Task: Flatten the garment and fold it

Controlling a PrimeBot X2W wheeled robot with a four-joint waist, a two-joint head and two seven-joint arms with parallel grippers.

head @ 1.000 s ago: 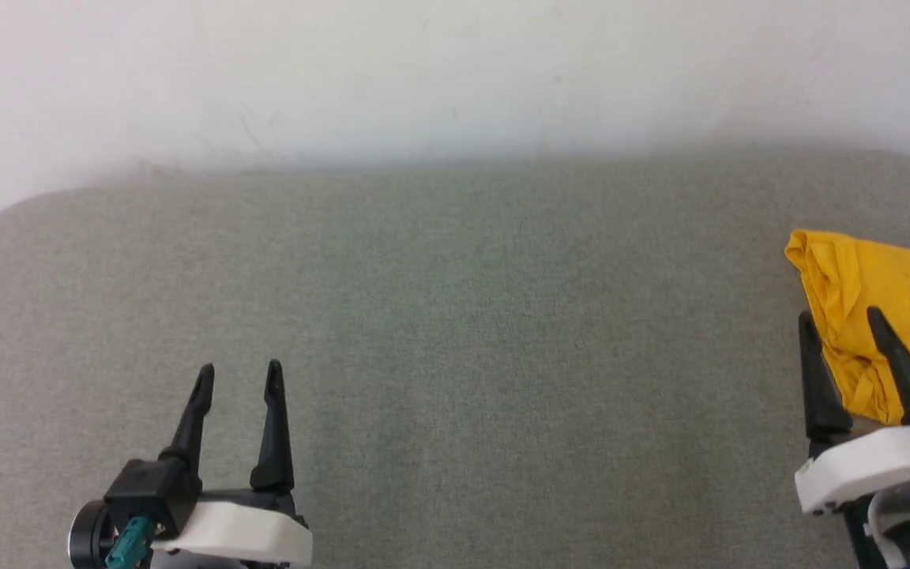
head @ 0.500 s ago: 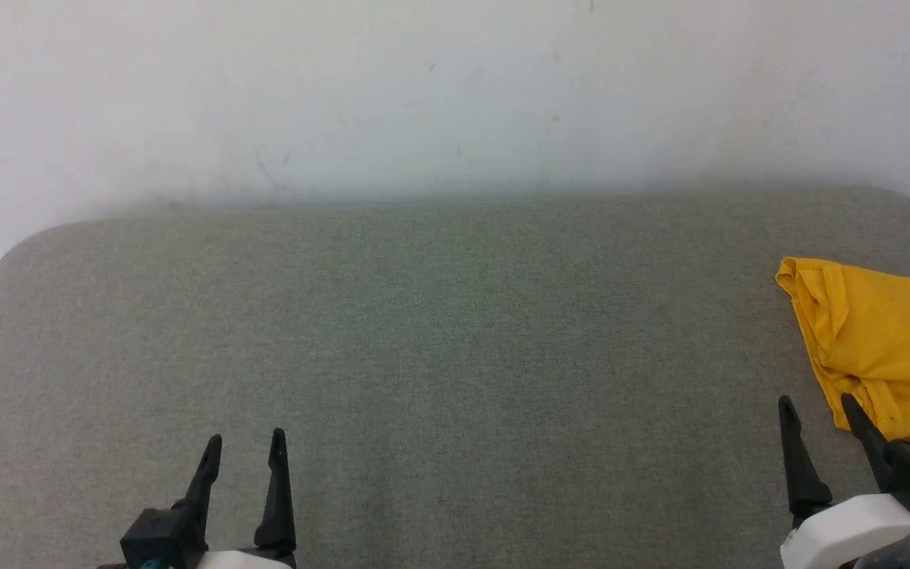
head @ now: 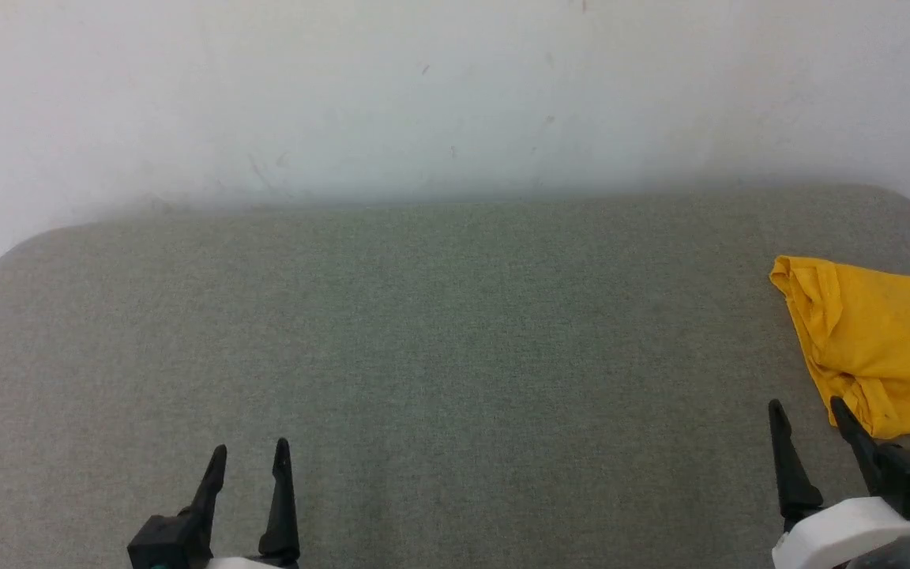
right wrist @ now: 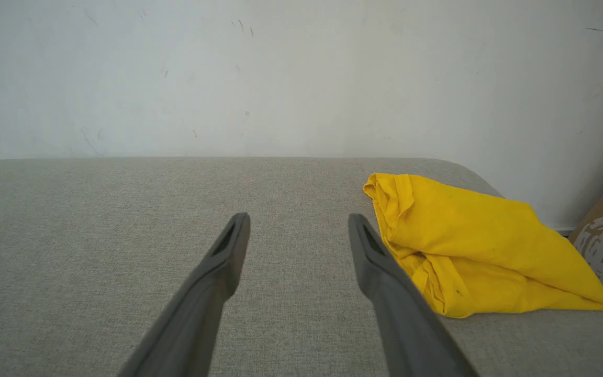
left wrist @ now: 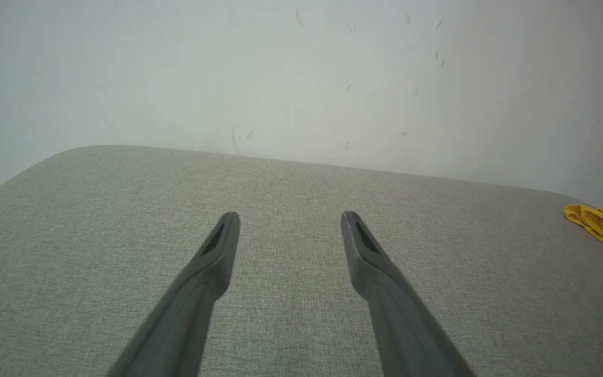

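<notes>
Yellow shirt (head: 874, 348) lies bunched at table's (head: 455, 332) right edge in head view. Your left claw (head: 251, 450) and right claw (head: 806, 407) both spread, empty. Left wrist view: shirt far right, well apart. Right wrist view: shirt just beside right finger.

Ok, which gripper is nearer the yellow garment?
Right. The right gripper stands open just short of the yellow garment, at its near corner. The left gripper, also open, is far off to its left across the grey padded surface.
</notes>
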